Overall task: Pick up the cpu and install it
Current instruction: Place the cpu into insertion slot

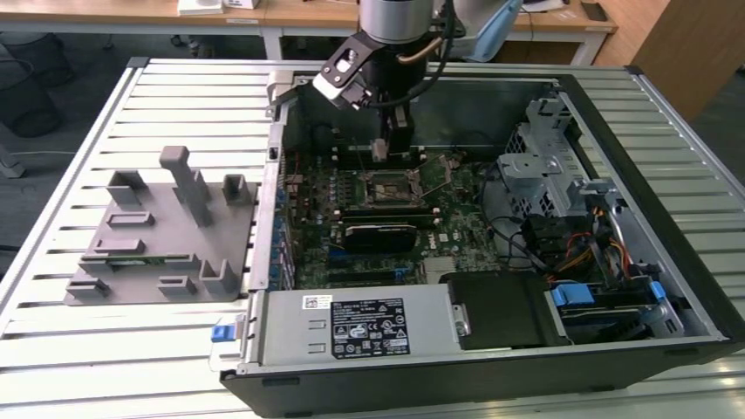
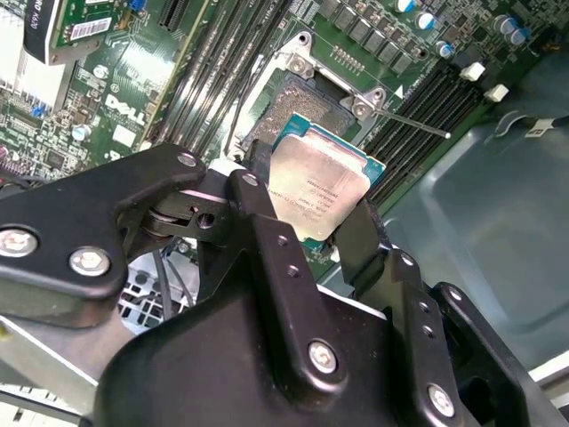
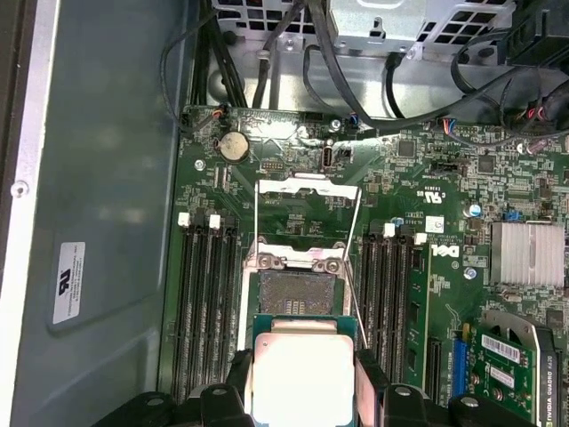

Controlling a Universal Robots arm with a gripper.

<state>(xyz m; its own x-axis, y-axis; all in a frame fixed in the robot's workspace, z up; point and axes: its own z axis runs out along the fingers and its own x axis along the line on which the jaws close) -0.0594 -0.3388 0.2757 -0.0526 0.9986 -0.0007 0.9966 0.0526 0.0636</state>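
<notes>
- While its black fingers [image 2: 267, 231] press on two opposite edges of the cpu [image 2: 320, 182] [image 3: 302, 374], the gripper [image 2: 311, 200] [image 3: 304, 382] holds the chip with its silvery top showing in both wrist views.
- The cpu hangs above the motherboard [image 3: 418, 267], just beside the socket [image 3: 296, 289], which lies open and unfilled.
- In the exterior view the gripper [image 1: 381, 148] reaches into the open computer case [image 1: 652, 288]; a grey fixture [image 1: 163, 236] lies at the exterior view's left.

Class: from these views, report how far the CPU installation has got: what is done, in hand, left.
Done: the cpu is picked up, clamped in the gripper. In hand: it hangs above the motherboard, close to the open socket. Left: the socket is bare, so seating is not yet done.
</notes>
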